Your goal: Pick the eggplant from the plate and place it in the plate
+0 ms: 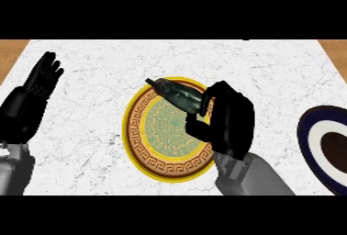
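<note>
Fingers (215,92) of right hand (234,121) clamped on eggplant (177,95) over gold plate (136,133), probably to lift it for transfer to blue plate (306,137); left hand (34,98) rests open at left.

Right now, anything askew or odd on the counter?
Nothing spilled or damaged. The eggplant is tilted over the upper right rim of the yellow plate, but the right hand is curled round it. The left hand rests open at left.

White marble counter (81,119) with thin grey veins, brown wood-grain surface (8,48) beyond its upper corners
</note>
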